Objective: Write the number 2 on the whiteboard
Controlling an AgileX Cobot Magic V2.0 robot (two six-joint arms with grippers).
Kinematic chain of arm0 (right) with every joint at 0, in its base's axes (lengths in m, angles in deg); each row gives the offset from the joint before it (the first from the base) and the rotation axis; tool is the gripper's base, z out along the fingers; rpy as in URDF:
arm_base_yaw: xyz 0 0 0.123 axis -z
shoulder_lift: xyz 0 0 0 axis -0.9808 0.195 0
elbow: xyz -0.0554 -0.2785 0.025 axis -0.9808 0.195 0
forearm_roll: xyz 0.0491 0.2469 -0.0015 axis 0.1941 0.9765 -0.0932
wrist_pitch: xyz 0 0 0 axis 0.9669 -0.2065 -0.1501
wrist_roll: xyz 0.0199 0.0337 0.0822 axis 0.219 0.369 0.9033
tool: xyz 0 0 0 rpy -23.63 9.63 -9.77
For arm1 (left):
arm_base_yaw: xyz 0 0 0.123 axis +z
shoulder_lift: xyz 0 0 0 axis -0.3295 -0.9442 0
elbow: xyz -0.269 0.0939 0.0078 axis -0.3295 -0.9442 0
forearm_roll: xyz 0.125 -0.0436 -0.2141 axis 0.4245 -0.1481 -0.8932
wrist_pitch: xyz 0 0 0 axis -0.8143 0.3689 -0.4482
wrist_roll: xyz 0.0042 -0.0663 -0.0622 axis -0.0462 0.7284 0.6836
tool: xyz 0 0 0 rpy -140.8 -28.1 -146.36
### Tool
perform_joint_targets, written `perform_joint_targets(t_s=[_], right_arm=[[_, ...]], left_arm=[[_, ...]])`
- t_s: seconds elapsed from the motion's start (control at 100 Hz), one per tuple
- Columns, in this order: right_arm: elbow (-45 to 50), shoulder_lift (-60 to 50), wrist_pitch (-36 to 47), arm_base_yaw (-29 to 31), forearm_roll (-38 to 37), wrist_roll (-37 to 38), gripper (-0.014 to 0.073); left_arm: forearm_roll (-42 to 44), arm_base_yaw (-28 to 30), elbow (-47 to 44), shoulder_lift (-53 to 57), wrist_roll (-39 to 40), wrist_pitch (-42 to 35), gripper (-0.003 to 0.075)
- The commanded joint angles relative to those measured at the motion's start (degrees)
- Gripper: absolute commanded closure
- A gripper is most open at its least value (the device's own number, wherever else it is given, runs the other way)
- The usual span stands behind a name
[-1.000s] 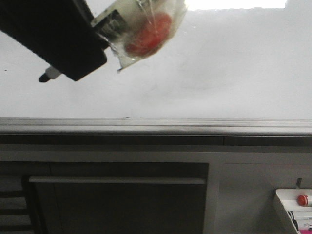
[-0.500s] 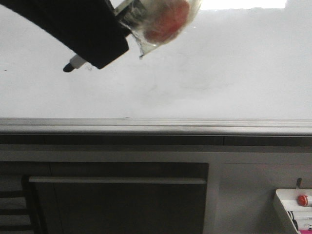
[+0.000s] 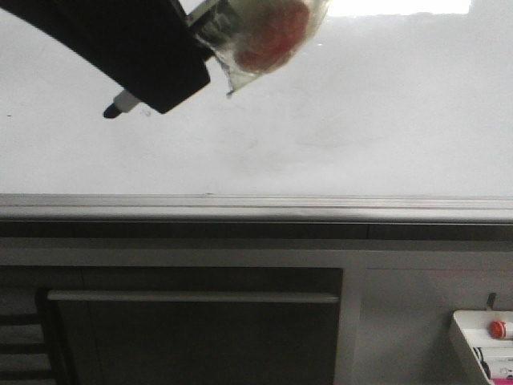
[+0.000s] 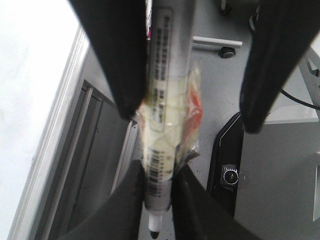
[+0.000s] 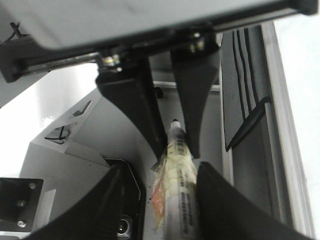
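The whiteboard [image 3: 361,120] fills the upper front view, glossy white with faint erased smears; no number 2 shows on it. My left gripper [image 3: 144,92] is shut on a marker [image 3: 122,103] near its tip, which points at the board's left part beside a tiny faint mark. Tape and a red cap [image 3: 268,40] wrap the marker's rear. In the left wrist view the left gripper [image 4: 159,172] clamps the marker [image 4: 167,75]. My right gripper [image 5: 161,170] is open, its fingers either side of the marker's rear [image 5: 182,190], which lies against one finger.
The board's grey bottom rail [image 3: 256,204] runs across the front view, with a dark cabinet [image 3: 192,329] below. A small white tray [image 3: 469,341] with a red cap [image 3: 498,328] sits at the lower right. The right gripper [image 4: 190,120] also shows in the left wrist view.
From one second ago the left gripper and marker moved right and a little up along the board. Over the last half second they barely moved.
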Motion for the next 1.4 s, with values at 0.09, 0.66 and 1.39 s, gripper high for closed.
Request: perform_joint_targets(t_s=[0.09, 0.66, 1.39], right_arm=[[-1.83, -0.62, 3.11, -2.05, 0.25, -1.12, 0.0345], [-1.83, -0.62, 3.33, -2.18, -2.61, -1.12, 0.0345], [-1.83, -0.62, 4.49, -2.18, -2.61, -0.38, 0.0566]], left_arm=[[-0.13, -0.39, 1.91, 0.86, 0.1, -3.25, 0.0731], [-0.13, -0.39, 1.91, 0.86, -4.39, -5.86, 0.0731], [0.22, -0.39, 1.91, 0.86, -4.39, -6.5, 0.0715]])
